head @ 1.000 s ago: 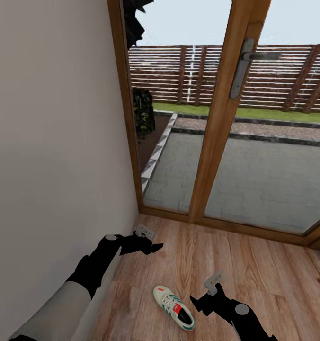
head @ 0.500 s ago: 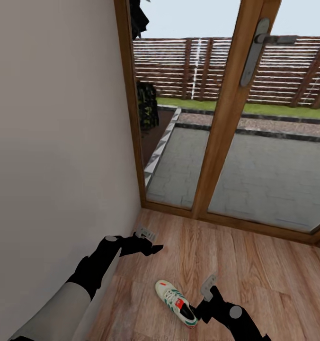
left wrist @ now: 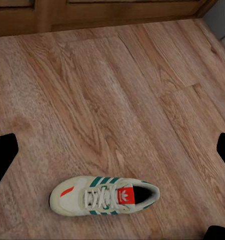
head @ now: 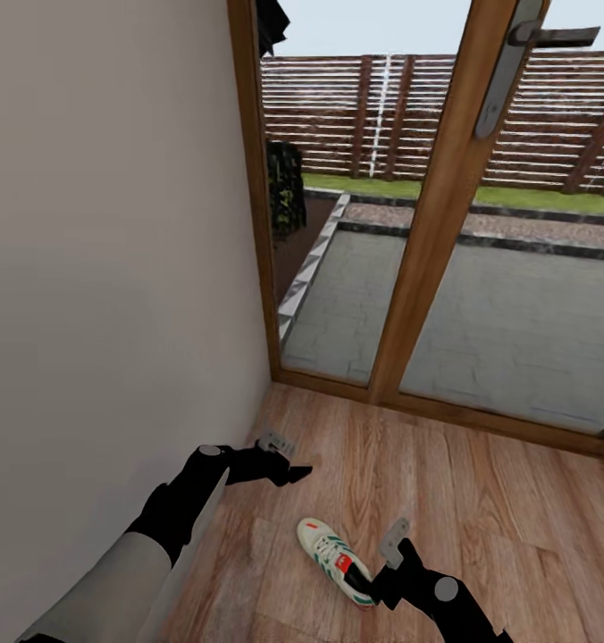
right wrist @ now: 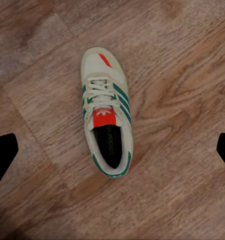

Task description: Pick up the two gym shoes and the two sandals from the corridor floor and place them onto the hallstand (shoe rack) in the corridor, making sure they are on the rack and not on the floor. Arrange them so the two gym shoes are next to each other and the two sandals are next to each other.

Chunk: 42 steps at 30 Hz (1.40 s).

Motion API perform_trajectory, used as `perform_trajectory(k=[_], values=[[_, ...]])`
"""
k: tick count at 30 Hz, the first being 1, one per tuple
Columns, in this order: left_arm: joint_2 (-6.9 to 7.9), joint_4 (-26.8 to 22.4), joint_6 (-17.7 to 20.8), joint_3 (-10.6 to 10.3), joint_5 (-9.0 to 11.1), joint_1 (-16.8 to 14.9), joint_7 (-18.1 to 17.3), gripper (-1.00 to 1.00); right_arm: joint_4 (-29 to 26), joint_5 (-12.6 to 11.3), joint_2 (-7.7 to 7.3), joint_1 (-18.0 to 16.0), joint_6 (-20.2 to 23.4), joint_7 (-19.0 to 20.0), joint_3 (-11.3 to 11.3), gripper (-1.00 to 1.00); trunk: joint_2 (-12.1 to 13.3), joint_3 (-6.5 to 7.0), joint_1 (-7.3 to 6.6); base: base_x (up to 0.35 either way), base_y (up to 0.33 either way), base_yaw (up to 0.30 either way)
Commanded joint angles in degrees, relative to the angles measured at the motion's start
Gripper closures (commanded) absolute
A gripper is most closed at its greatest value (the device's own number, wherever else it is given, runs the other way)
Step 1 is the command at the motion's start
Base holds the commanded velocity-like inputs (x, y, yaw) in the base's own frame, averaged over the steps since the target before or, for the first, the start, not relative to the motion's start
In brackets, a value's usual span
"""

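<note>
Now the right gripper (head: 378,585), jaws spread and empty, hangs over the gym shoe (head: 334,561) lying on the near corridor floor (head: 481,500); next, lower and clamp. Left gripper (head: 289,466) seems released

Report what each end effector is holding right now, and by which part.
Nothing is held. The gym shoe lies on the floor, with the open right end effector above its heel. The left end effector is open and empty.
</note>
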Motion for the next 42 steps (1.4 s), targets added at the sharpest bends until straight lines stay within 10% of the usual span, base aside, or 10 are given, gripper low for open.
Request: perform_trajectory(k=[1, 42], values=[[-0.01, -0.1, 0.2, 0.1, -0.5, 0.0, -0.9, -1.0, -0.1, 0.4, -0.06, 0.0, 0.2, 0.2, 0.1, -1.0, -0.4, -0.32, 0.22, 0.0, 0.0, 0.035], [-0.99, -0.4, 0.3, 0.0, -0.5, -0.6, -3.4, -1.0, -4.7, 5.9, 0.29, 0.0, 0.2, -0.1, 0.2, -1.0, -16.9, -8.72, 9.22, 0.0, 0.0, 0.002]])
